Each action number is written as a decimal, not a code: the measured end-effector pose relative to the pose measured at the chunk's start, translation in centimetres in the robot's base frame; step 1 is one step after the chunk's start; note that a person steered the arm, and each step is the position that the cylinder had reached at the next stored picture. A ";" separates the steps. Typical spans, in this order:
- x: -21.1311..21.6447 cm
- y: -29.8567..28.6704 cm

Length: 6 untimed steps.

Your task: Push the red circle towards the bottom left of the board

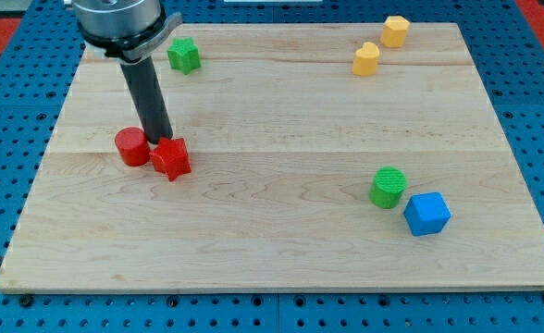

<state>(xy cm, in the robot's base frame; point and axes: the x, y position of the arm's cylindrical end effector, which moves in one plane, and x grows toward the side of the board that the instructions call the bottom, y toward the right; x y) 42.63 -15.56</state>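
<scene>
The red circle sits on the wooden board at the view's left, about mid-height. A red star-shaped block lies just to its right, almost touching it. My tip stands between the two red blocks, at their upper edges, right of the red circle and touching or nearly touching both.
A green star-shaped block lies near the top left. Two yellow blocks sit at the top right. A green cylinder and a blue cube sit at the lower right. The arm's body hangs over the top left.
</scene>
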 end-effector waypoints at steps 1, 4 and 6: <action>-2.3 -4.6; 6.2 -3.9; 9.7 -1.3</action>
